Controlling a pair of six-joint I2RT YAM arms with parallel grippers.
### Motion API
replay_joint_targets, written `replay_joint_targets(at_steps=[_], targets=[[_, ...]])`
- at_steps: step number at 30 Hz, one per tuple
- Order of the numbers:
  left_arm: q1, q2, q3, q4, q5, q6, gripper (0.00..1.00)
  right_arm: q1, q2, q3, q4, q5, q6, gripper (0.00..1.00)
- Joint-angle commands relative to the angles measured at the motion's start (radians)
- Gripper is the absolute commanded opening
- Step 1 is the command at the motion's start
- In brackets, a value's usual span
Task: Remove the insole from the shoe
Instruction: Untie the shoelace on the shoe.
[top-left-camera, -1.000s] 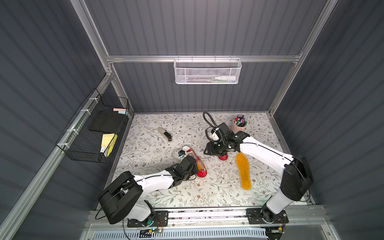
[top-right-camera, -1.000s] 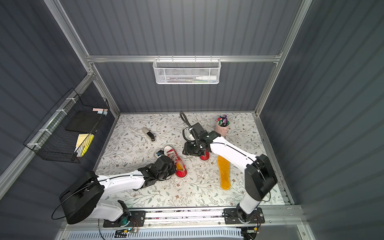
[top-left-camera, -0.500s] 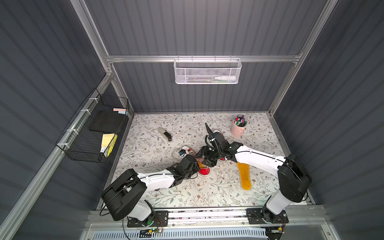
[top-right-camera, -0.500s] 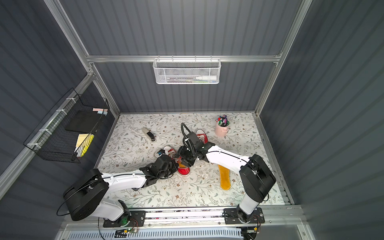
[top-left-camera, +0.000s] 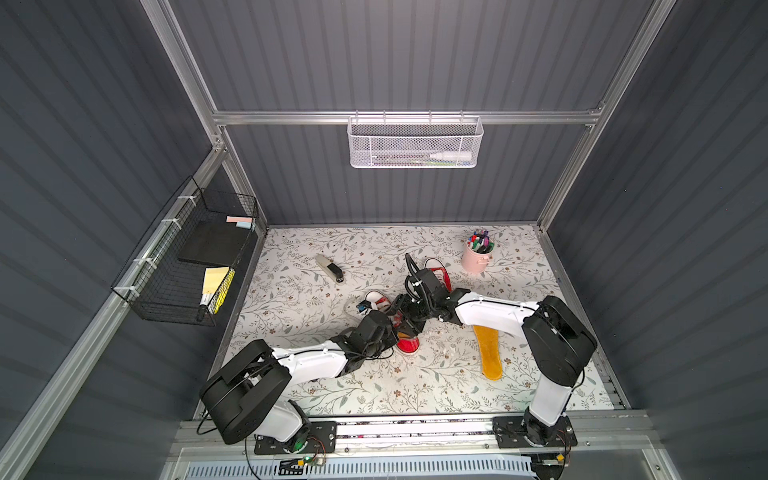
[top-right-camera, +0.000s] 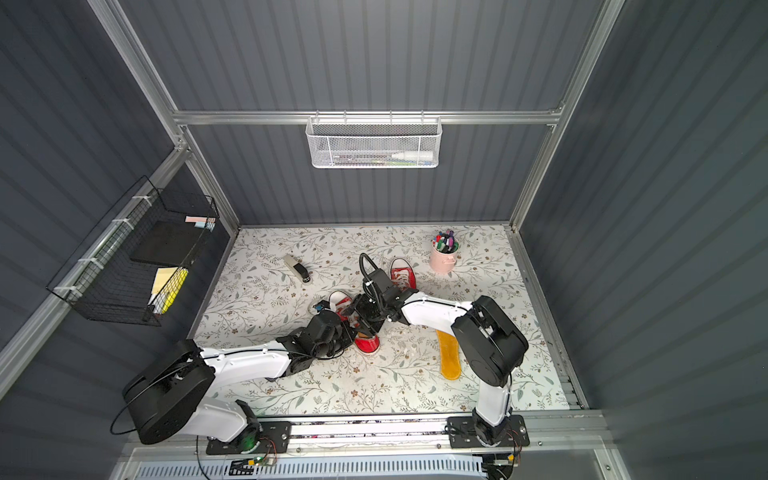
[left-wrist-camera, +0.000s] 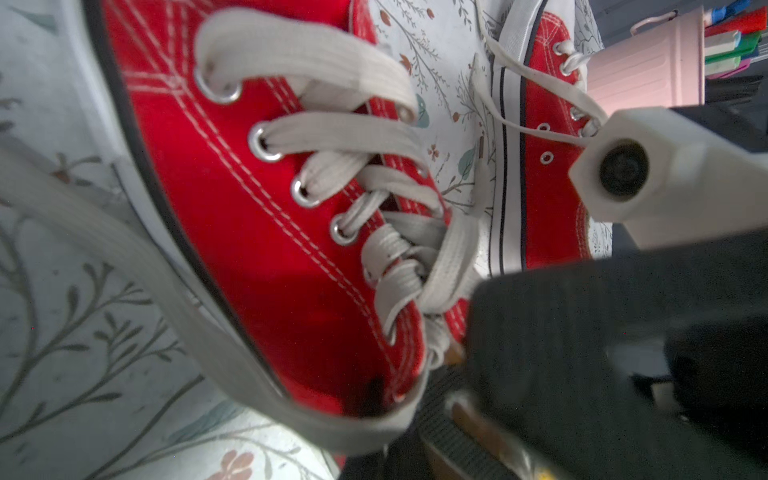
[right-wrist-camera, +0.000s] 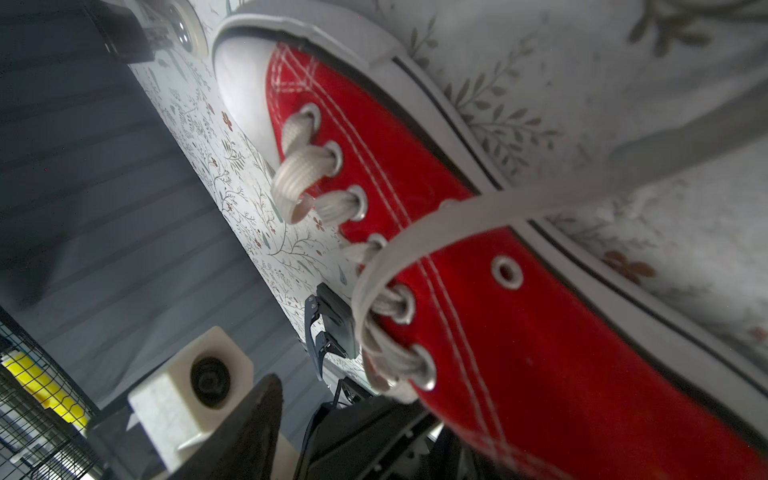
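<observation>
Red canvas shoe (top-left-camera: 409, 345) with white laces lies on the desk (top-left-camera: 332, 374), the side rim of its opening pinched in the closed left gripper (top-left-camera: 392, 332). A sliver of orange insole (top-left-camera: 402, 333) peeks out just beside it. Right gripper (top-left-camera: 411, 322) hovers over the laces, jaws spread, gripping nothing.

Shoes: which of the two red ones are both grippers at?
The front shoe, mid-table: the left gripper and right gripper both meet at it. The back shoe lies behind them, nearer the pink cup.
</observation>
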Motion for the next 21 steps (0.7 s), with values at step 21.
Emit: replay_joint_targets(at_steps=[21], targets=[[-0.007, -0.075, 0.005, -0.05, 0.08, 0.06, 0.0, -0.029, 0.028, 0.025, 0.108, 0.062, -0.08, 0.67]])
